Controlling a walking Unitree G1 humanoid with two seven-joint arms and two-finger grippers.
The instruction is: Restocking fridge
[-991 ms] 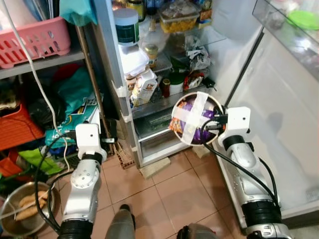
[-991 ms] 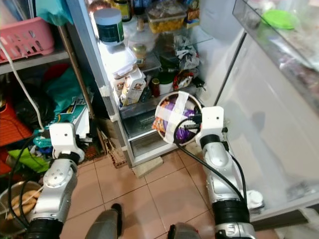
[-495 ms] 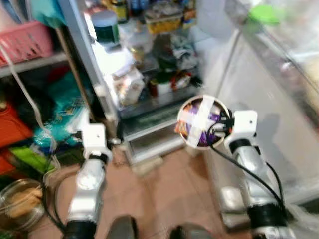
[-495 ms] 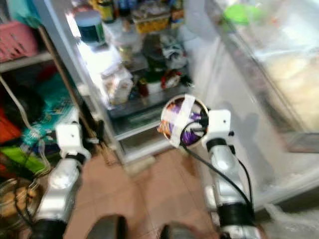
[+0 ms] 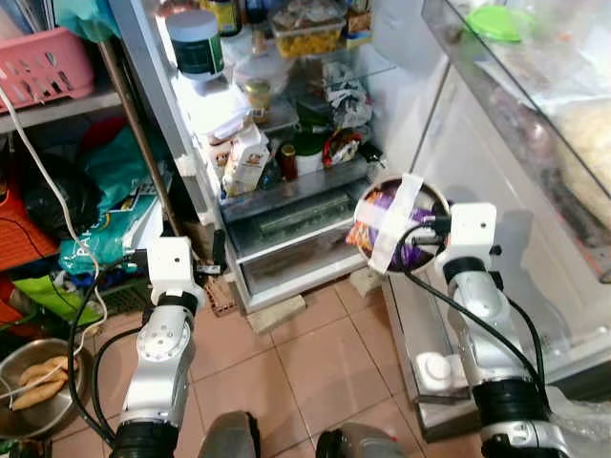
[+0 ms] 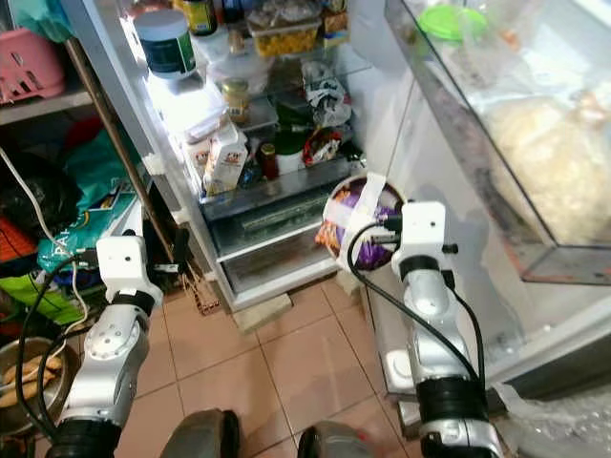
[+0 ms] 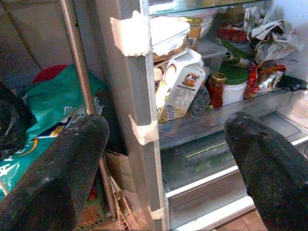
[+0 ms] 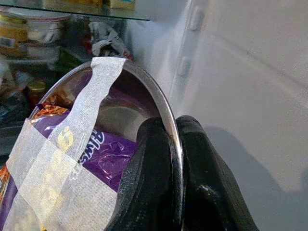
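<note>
A steel bowl (image 5: 399,225) with purple snack packets taped in by crossed white tape hangs before the open fridge (image 5: 286,143), near its lower right corner. My right gripper (image 8: 171,159) is shut on the bowl's rim (image 8: 163,110), one finger inside and one outside. The left gripper (image 7: 163,159) is open with nothing between its fingers, held low by the fridge's left edge, facing a milk carton (image 7: 180,84) on the lower shelf. The left arm (image 5: 167,315) stands in front of the storage rack.
Fridge shelves hold jars, a green-labelled tub (image 5: 196,43), packets and a food box (image 5: 307,27). The open fridge door (image 5: 535,124) stands at right, with bags and a green lid. A cluttered rack with a pink basket (image 5: 43,67) is at left; a bowl of bread (image 5: 38,382) sits on the tiled floor.
The camera has shifted, so the whole scene sits differently. The right gripper still holds the bowl, now a little further right of the fridge drawers. The left arm keeps its pose.
</note>
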